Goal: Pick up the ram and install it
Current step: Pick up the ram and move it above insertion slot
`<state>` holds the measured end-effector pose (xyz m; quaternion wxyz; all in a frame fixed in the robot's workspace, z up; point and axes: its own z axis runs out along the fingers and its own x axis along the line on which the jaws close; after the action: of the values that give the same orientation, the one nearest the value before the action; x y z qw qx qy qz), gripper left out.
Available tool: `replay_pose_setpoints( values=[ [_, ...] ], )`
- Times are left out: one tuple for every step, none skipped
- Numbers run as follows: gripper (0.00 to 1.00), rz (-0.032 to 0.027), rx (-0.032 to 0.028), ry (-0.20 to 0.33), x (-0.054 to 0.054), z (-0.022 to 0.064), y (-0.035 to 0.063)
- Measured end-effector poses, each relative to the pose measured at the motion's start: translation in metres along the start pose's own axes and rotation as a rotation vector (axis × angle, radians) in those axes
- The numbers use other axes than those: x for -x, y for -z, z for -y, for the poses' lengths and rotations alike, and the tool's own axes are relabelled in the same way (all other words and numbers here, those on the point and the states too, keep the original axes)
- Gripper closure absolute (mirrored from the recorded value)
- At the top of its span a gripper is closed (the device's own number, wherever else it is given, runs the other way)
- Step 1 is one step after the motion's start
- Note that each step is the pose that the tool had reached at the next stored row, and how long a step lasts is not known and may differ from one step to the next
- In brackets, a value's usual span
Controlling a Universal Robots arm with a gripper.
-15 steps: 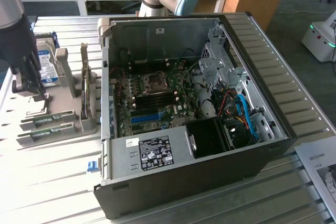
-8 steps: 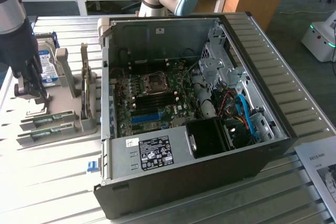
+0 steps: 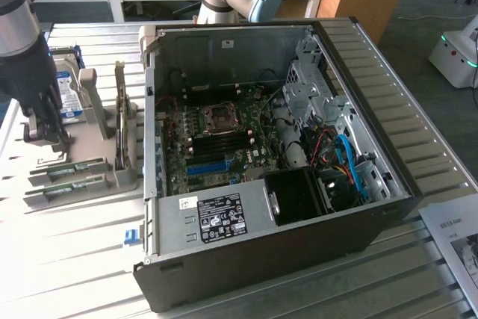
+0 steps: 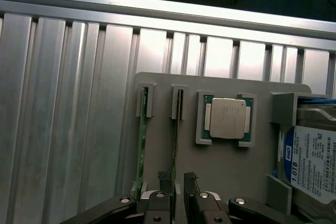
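The ram [image 4: 177, 129] is a thin green stick standing on edge in a slot of the grey holder [image 4: 231, 177]. My gripper [image 4: 177, 184] hangs over its near end, open, with one finger on each side of the stick and a small gap to it. In the exterior view the gripper [image 3: 43, 131] is low over the holder at that view's left, above the end of the ram [image 3: 75, 168]. I cannot tell whether the fingers touch the stick.
A second green stick [image 4: 140, 148] stands in the neighbouring slot [image 3: 69, 190]. A processor chip [image 4: 227, 118] and a blue-labelled hard drive [image 4: 314, 167] sit on the same holder. The open computer case [image 3: 269, 147] lies at the centre, its motherboard [image 3: 216, 136] exposed.
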<state>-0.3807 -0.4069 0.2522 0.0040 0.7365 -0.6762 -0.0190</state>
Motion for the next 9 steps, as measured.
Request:
replay_pose_setpoints(
  values=[
    [0.76,0.0,0.0,0.0,0.0,0.0,-0.001],
    [0.76,0.0,0.0,0.0,0.0,0.0001,-0.0021],
    [0.76,0.0,-0.0001,0.0,-0.0001,0.0001,-0.0031],
    [0.76,0.0,-0.0001,0.0,-0.0001,0.0002,-0.0042],
    [0.76,0.0,-0.0001,0.0,-0.0001,0.0002,-0.0052],
    [0.76,0.0,-0.0001,0.0,-0.0001,0.0002,-0.0062],
    [0.76,0.0001,-0.0001,0.0,-0.0002,0.0002,-0.0074],
    [0.76,0.0,-0.0001,0.0,-0.0002,0.0003,-0.0084],
    [0.76,0.0,-0.0001,0.0,-0.0002,0.0003,-0.0093]
  ],
)
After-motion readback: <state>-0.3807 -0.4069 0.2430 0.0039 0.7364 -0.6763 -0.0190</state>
